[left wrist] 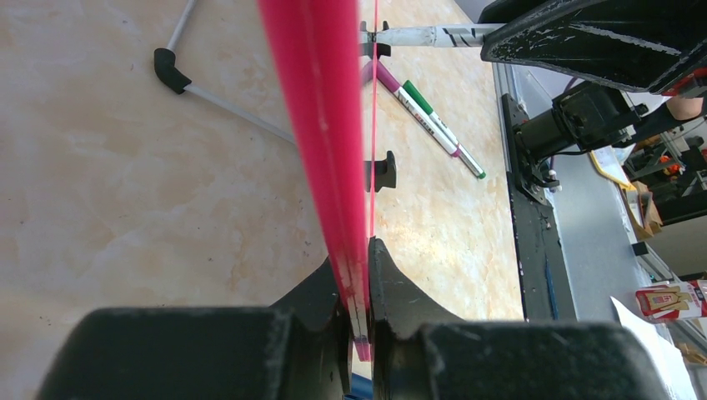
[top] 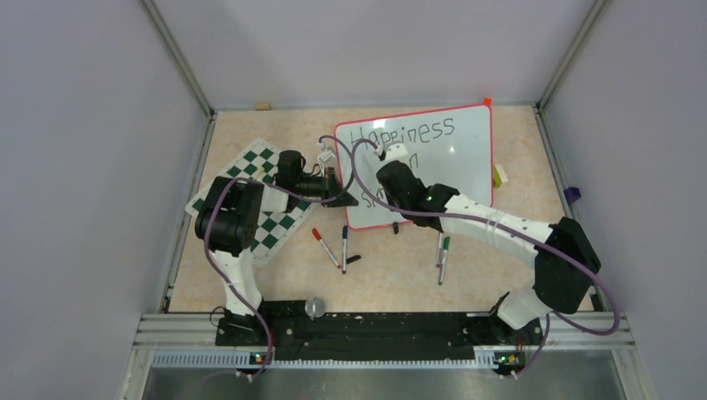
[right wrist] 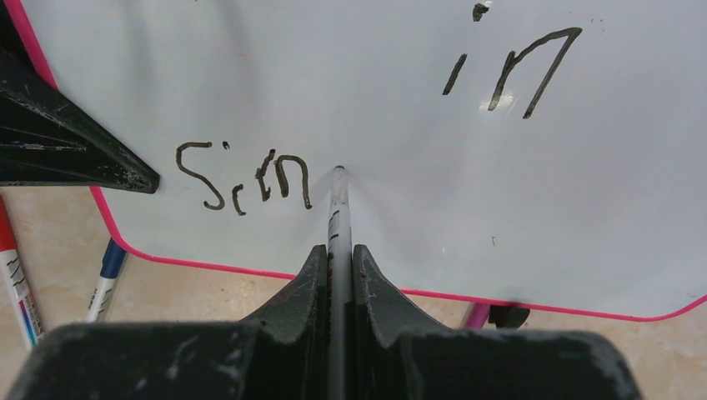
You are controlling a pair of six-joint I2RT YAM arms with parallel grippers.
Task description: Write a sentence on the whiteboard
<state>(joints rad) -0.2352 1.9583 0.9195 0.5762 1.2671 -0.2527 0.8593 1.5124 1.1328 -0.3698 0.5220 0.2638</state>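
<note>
Done: "Happiness in" is written on the whiteboard (top: 463,162); a third word is begun.
Remaining: the rest of the sentence, it is judged.
Right gripper (right wrist: 339,250): clenched on a marker (right wrist: 338,200).
Left gripper (left wrist: 357,258): clamped on the whiteboard's edge.

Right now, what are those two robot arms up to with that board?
The left pincer is clamped on the red edge of the whiteboard, apparently steadying it. The right pincer grips a marker with its tip on the board, in the middle of writing. The board reads "Happiness", "in" and the start of a third line. A few spare markers lie on the table in front.
</note>
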